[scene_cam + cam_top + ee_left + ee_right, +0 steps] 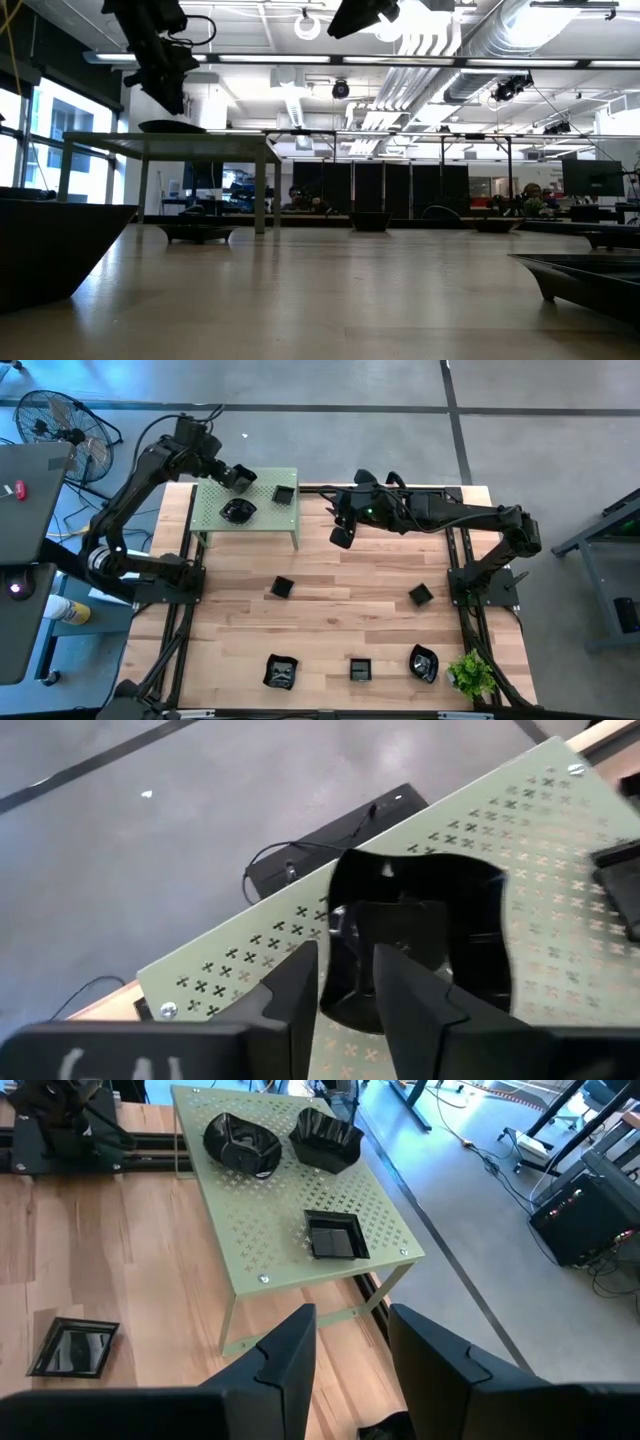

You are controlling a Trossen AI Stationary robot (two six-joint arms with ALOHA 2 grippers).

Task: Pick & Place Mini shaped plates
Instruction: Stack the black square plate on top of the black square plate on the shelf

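A green perforated stand point(262, 525) is at the table's far left. On it rest a round black mini plate point(237, 511) and a flat square one point(284, 493). My left gripper point(240, 477) is at the stand's far side, part open around the rim wall of a wavy-edged black mini plate point(430, 910), which also shows in the right wrist view point(325, 1135). My right gripper point(342, 535) hangs open and empty above the table's far middle, right of the stand; its fingers show in the right wrist view point(350, 1350). Several more black mini plates lie on the table, for instance one point(282, 587) near the middle. My left gripper has the wavy plate's near rim wall point(347, 960) between its two fingers; one finger point(415, 995) looks inside the dish and the other point(295, 985) outside. The fingers slant down from the stand's far side. The plate sits upright over the stand top; whether it rests there I cannot tell.
Loose mini plates lie at the table's middle point(421, 595) and along the near edge point(281, 671), point(360, 670), point(424, 663). A small green plant point(472, 675) stands at the near right corner. Bare wood lies between the stand and these plates.
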